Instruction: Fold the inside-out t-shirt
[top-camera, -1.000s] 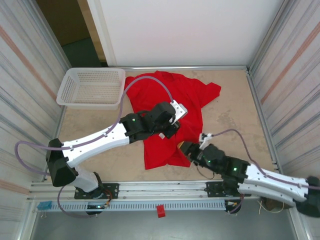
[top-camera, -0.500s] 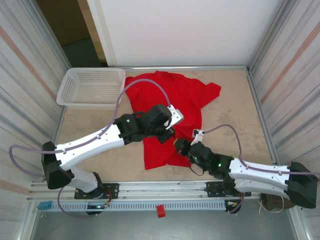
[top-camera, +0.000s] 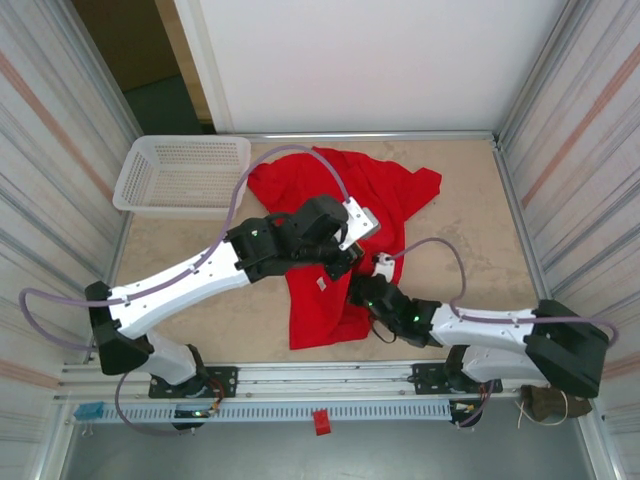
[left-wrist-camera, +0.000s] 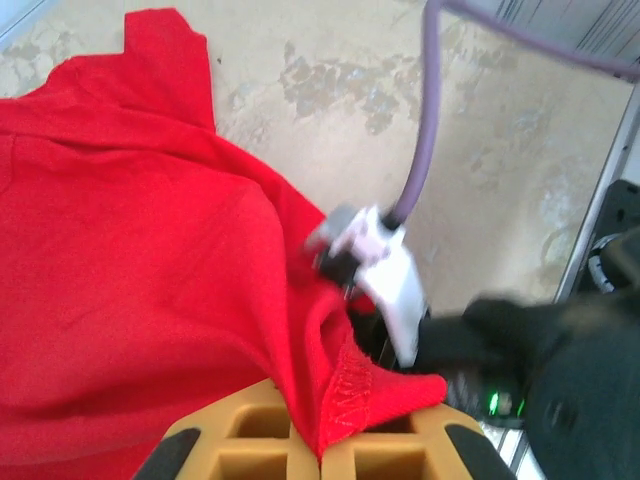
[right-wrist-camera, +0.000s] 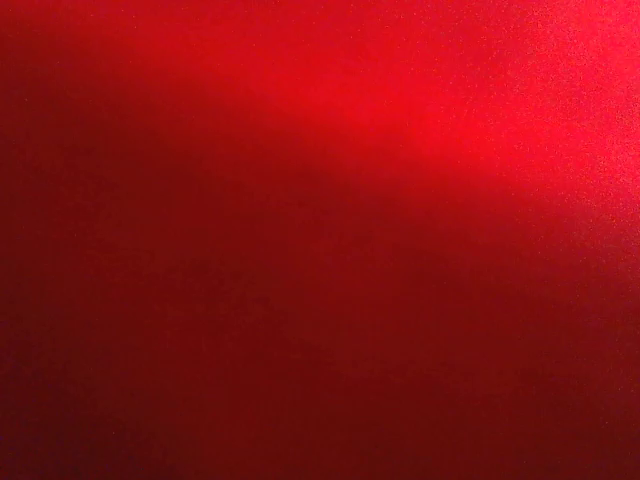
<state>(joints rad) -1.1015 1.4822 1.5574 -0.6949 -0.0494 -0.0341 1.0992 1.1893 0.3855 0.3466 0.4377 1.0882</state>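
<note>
The inside-out t-shirt (top-camera: 330, 195) is seen as soft matt red cloth, creased, with a stitched hem showing up close. It's pinched between the left gripper (left-wrist-camera: 318, 445) pads (left-wrist-camera: 245, 445), which are moulded in matt orange-tan plastic. The mesh basket (top-camera: 180, 175) is done in white plastic. The table (top-camera: 470, 230) is topped with something beige, worn and blotchy. The side walls (top-camera: 50, 170) are clad in pale, striped cloth. The left arm (top-camera: 190, 280) is shelled in smooth white plastic, and the cable (left-wrist-camera: 428, 90) is sleeved in something purple and rubbery.

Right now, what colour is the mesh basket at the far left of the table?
The basket is white; the top external view shows it best.
</note>
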